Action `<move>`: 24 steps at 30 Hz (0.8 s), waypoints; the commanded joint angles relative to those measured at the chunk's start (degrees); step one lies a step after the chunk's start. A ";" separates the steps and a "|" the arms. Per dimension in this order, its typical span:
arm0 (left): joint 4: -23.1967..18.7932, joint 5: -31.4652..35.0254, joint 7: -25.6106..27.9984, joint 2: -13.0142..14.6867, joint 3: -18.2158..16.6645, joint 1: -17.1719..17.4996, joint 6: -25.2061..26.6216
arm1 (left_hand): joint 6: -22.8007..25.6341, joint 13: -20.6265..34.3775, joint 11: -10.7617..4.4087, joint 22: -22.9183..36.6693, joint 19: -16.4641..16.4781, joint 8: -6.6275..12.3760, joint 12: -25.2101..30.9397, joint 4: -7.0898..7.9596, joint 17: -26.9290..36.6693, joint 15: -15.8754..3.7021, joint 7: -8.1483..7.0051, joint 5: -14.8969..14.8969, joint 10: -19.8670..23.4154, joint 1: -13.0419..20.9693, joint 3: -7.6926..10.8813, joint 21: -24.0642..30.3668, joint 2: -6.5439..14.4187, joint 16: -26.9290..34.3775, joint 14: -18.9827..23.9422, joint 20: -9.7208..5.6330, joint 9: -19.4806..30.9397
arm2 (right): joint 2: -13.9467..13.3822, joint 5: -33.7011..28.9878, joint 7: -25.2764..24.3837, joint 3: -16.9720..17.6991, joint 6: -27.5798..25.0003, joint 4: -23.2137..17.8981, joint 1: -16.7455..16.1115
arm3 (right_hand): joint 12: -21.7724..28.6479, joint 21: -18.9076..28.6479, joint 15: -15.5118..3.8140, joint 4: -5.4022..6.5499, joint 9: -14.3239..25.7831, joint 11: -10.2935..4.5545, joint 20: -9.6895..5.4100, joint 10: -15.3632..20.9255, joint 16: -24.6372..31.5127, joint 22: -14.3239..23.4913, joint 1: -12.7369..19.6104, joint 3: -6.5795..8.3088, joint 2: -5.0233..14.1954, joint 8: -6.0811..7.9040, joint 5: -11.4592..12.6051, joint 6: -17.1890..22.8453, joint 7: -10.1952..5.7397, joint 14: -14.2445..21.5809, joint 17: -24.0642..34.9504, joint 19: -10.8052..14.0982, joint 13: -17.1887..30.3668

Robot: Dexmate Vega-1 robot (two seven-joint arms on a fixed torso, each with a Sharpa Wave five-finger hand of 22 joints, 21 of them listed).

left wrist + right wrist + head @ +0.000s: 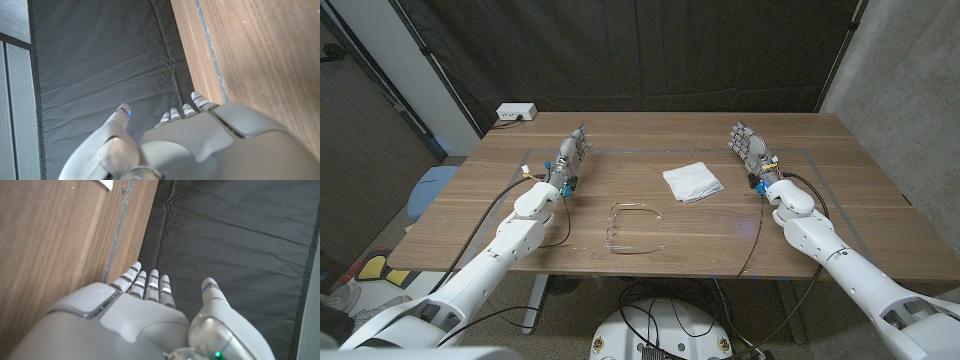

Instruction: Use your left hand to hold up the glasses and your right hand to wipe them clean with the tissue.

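A pair of clear-framed glasses (631, 228) lies on the wooden table (470, 215) near its front edge, around the middle. A folded white tissue (692, 180) lies further back and slightly right of the glasses. My left hand (572, 152) hovers above the table's left side, fingers apart, holding nothing, well apart from the glasses. My right hand (749, 147) hovers above the right side, fingers apart and empty, to the right of the tissue. The left wrist view shows the palm of the left hand (200, 145); the right wrist view shows the palm of the right hand (135, 325).
A white power strip (515, 113) sits on the table's back left corner. A black curtain (650, 50) hangs behind the table. Thin tape lines (620, 151) mark a rectangle on the tabletop. Black cables (757, 235) run along both arms.
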 commanded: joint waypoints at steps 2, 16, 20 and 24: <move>0.58 7.20 -5.21 -5.93 -7.67 0.90 2.87 | -1.55 0.20 -0.14 0.02 -0.50 0.71 0.56 0.65 0.01 -2.09 -0.35 0.45 -0.21 0.20 0.59 0.20 1.13 0.55 -0.93 -7.07 0.13 | 1.02 -0.20 0.42 0.37 0.79 1.40 0.51 | 0.22 0.12 -0.06 0.26 0.11 -0.09 -2.52 0.52 0.42 0.22 0.37 0.23 0.46 0.35 0.25 0.10 -0.25 0.29 0.20 -0.01 0.10; -3.60 22.94 -6.58 -4.53 -9.11 0.54 4.50 | 5.44 0.26 -0.97 -0.33 1.78 2.55 2.50 -2.77 -0.57 -1.77 -3.93 0.64 6.78 3.47 -0.43 0.70 -3.11 1.12 3.80 -3.27 0.20 | 1.05 -0.57 0.42 0.28 0.17 0.74 0.32 | 0.45 -0.44 1.00 0.58 0.10 0.23 0.06 1.81 0.73 0.13 -0.05 -0.40 0.58 0.81 -0.18 1.16 -1.49 0.96 0.09 -0.55 0.06; -5.79 26.85 -6.75 -3.18 -8.84 0.79 5.11 | 6.83 0.29 -0.94 -0.36 1.85 2.81 2.46 -3.95 -0.57 -1.56 -4.86 0.64 7.36 4.78 -0.36 0.60 -3.62 1.09 4.36 -3.01 0.24 | 0.87 -0.79 -0.06 0.20 -0.19 -0.22 -0.15 | 0.63 -0.49 0.97 0.58 0.11 0.41 0.32 2.43 0.77 0.13 -0.05 -0.48 0.59 0.87 -0.20 1.42 -1.52 1.19 0.07 -0.49 0.06; -7.81 29.52 -7.79 -1.71 -8.61 1.03 5.42 | 7.70 0.33 -1.12 -0.34 2.24 2.84 2.42 -5.13 -0.56 -1.25 -5.25 0.63 7.96 6.21 -0.17 0.64 -3.89 1.09 5.01 -1.10 0.30 | 0.75 -1.01 -0.59 0.13 -0.38 -1.25 -0.71 | 0.74 -0.52 0.96 0.55 0.11 0.65 0.42 2.87 0.83 0.13 -0.01 -0.53 0.60 0.95 -0.19 1.74 -1.59 1.48 0.05 -0.42 0.06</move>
